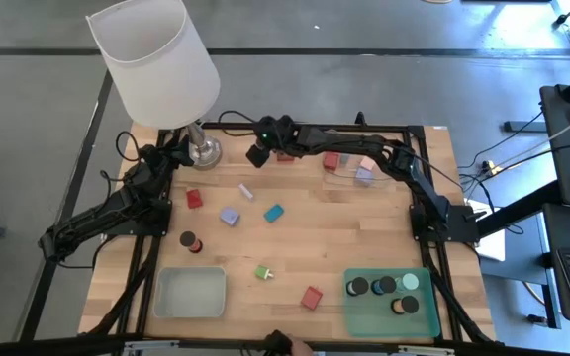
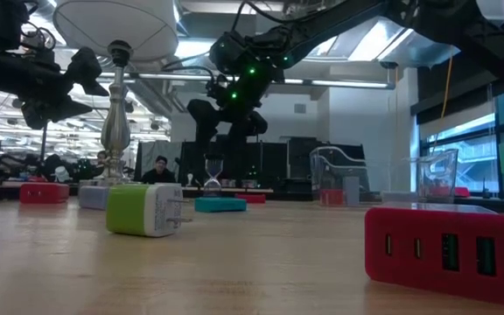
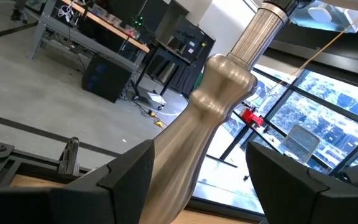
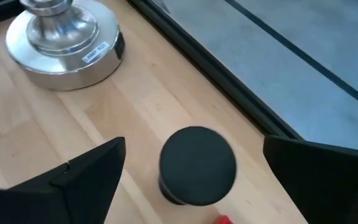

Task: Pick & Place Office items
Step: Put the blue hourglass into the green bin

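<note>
Office items lie scattered on the wooden table: a red block [image 1: 194, 198], a lilac block [image 1: 230, 216], a teal block [image 1: 273, 213], a dark cylinder with a red top [image 1: 190, 241], a green-and-pale bit [image 1: 263, 272] and another red block [image 1: 312, 297]. My right gripper [image 1: 257, 155] hangs open near the far edge, slanting down over a dark cylinder [image 4: 197, 165] that stands on the wood between its spread fingers. My left gripper [image 1: 171, 153] is open and level, its fingers on either side of the lamp's stem [image 3: 210, 118]. My left gripper has one finger [image 3: 132, 177] right beside the lower part of the lamp's stem [image 3: 179, 168]; whether it touches I cannot tell. A gap shows between the stem and the other finger.
The lamp's base [image 4: 64, 37] stands close to the dark cylinder, and its white shade [image 1: 156, 59] overhangs the far left corner. A clear tray [image 1: 349, 168] with red and pink pieces sits at the far right. A grey tray [image 1: 191, 292] and a green tray [image 1: 419, 314] with several cylinders sit at the near edge.
</note>
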